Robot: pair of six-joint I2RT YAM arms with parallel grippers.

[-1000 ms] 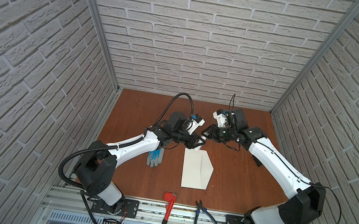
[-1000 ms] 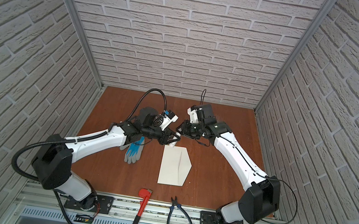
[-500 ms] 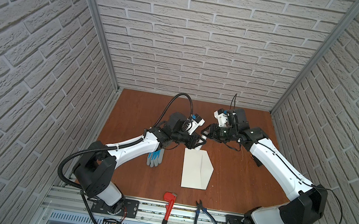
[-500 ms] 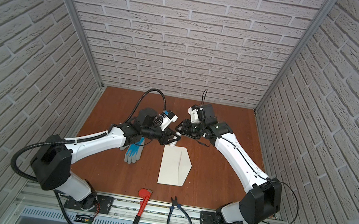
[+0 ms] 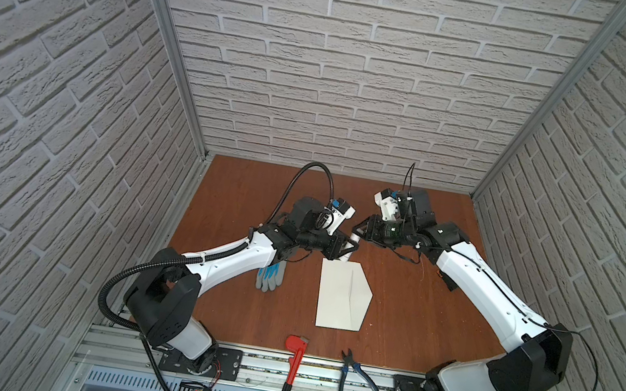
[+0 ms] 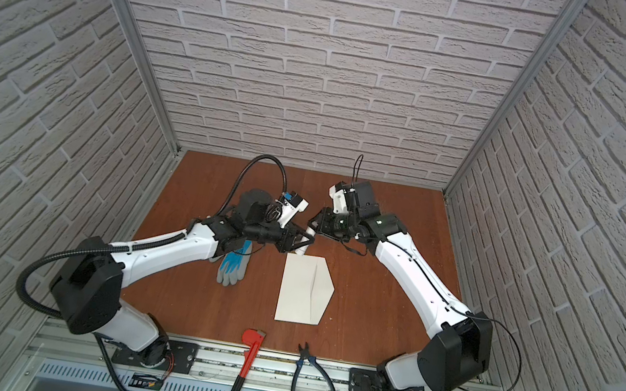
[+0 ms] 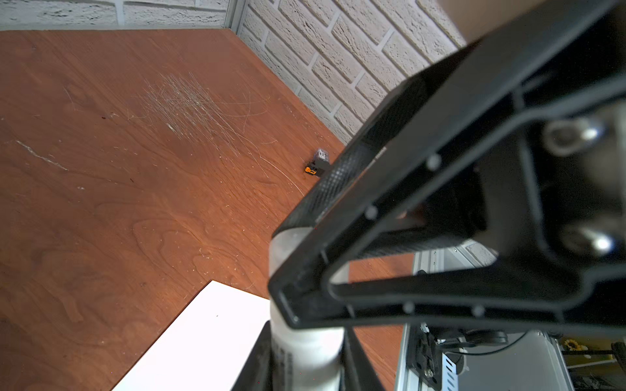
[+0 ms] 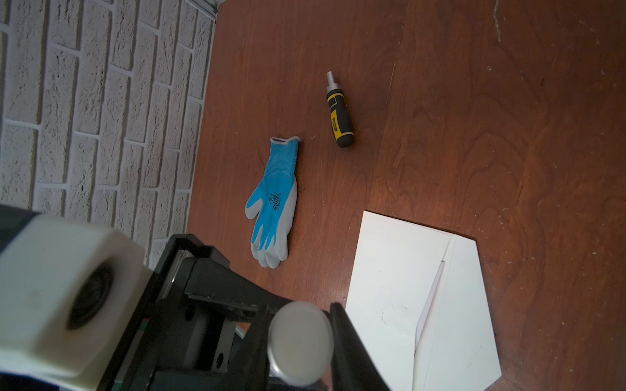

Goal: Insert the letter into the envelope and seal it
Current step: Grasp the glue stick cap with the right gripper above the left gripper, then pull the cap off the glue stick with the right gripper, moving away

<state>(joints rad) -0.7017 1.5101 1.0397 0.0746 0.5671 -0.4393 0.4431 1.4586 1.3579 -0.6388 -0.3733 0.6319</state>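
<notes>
The cream-white envelope [image 5: 338,293] [image 6: 301,287] [image 7: 203,338] [image 8: 389,287] lies flat mid-table, its pointed flap open towards the right. Along the flap fold runs a thin pinkish strip [image 8: 430,298]; the letter is otherwise hidden. Just beyond the envelope's far end, both grippers meet on a white tube [image 5: 345,256] [image 6: 300,249] [image 7: 305,345]. My left gripper [image 5: 351,247] [image 6: 305,241] [image 7: 305,369] is shut on its body. My right gripper [image 5: 358,233] [image 6: 313,226] [image 8: 299,342] is shut on its round end [image 8: 299,338].
A blue and grey glove [image 5: 269,278] [image 6: 233,268] [image 8: 271,210] lies left of the envelope, with a black and yellow screwdriver [image 8: 338,115] beyond it. A red pipe wrench [image 5: 291,370] and pliers [image 5: 355,379] lie at the front edge. A small grey and orange part [image 7: 316,164] sits near the right wall.
Both grippers stay together at the tube beyond the envelope's far end. No clear movement shows.
</notes>
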